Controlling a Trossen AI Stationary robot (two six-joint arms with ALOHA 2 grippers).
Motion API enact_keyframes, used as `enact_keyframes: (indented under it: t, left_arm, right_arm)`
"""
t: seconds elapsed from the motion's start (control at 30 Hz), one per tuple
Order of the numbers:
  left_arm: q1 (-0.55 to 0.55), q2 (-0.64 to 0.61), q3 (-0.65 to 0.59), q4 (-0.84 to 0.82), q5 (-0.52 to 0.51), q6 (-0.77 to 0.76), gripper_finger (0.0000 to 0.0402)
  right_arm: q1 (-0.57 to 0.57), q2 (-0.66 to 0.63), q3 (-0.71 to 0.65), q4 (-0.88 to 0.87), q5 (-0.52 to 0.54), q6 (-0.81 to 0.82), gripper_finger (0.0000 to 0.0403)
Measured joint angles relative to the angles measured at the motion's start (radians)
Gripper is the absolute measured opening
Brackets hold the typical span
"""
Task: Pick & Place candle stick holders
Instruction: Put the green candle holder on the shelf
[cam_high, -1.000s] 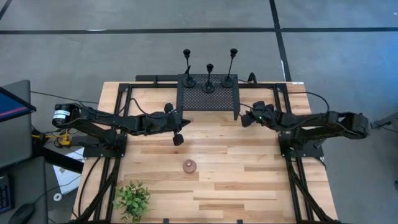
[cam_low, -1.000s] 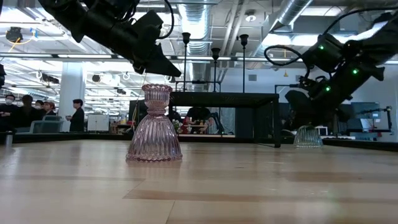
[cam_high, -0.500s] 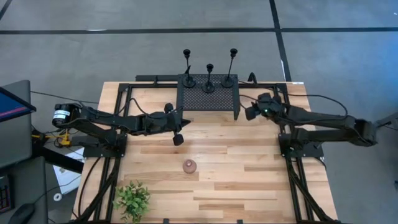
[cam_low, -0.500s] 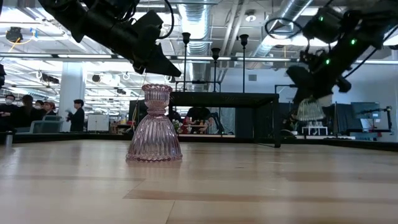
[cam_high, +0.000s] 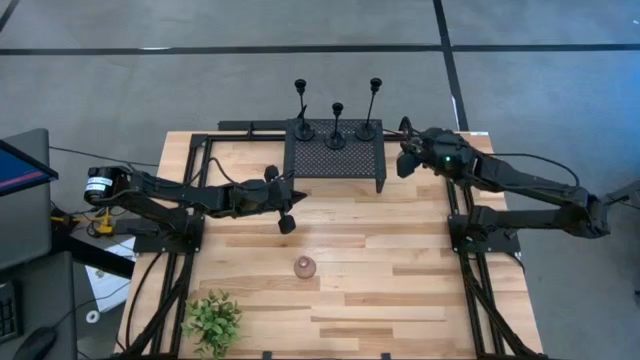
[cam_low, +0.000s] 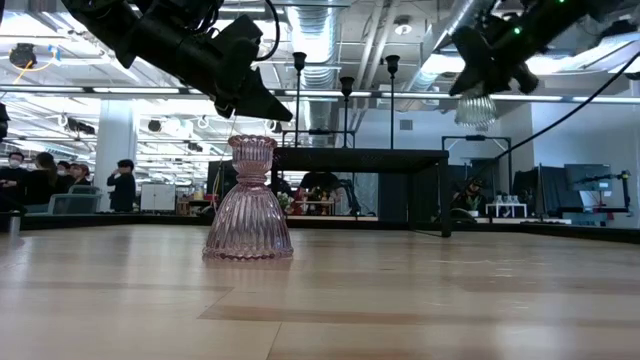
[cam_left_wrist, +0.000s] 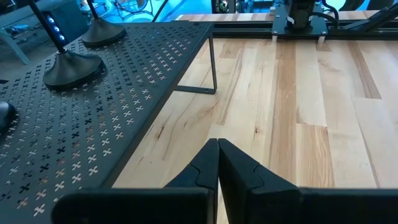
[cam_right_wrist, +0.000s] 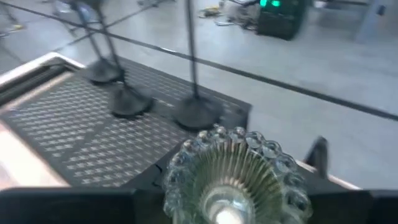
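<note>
The right gripper grasps a clear glass holder, lifted beside the black rack; three black candlesticks stand just ahead. The left gripper is clenched, empty.

No text, label, brand, number or sign was legible anywhere on the table or in the room.

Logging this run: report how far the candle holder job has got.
Done: three slim black candlesticks stand on the perforated black metal shelf. In hand: right gripper carries a clear ribbed glass holder above the table. Left: pink ribbed glass holder sits on the table; left gripper shut, empty.
</note>
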Motion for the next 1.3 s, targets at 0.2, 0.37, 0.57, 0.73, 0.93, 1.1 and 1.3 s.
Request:
enact_keyframes:
  t: [0.2,0.37,0.57,0.73,0.93,1.1,1.3]
  left_arm:
    - [0.0,0.0,0.0,0.001,0.0,0.0,0.0008]
    - [0.0,0.0,0.0,0.001,0.0,0.0,0.0008]
    - [0.0,0.0,0.0,0.001,0.0,0.0,0.0008]
    - [0.0,0.0,0.0,0.001,0.0,0.0,0.0008]
    - [0.0,0.0,0.0,0.0,0.0,0.0,0.0008]
    - [0.0,0.0,0.0,0.0,0.0,0.0,0.0008]
    - [0.0,0.0,0.0,0.0,0.0,0.0,0.0008]
  right_arm:
    - [0.05,0.085,0.045,0.107,-0.036,-0.047,0.0127]
    - [0.076,0.19,0.072,0.183,-0.037,-0.054,0.0142]
    - [0.081,0.3,0.075,0.299,-0.04,-0.081,0.0126]
    - [0.079,0.36,0.076,0.379,-0.062,-0.087,0.0129]
    - [0.078,0.414,0.076,0.424,-0.062,-0.086,0.0141]
    - [0.064,0.443,0.076,0.446,-0.065,-0.087,0.0127]
    - [0.036,0.456,0.076,0.479,-0.085,-0.084,0.0144]
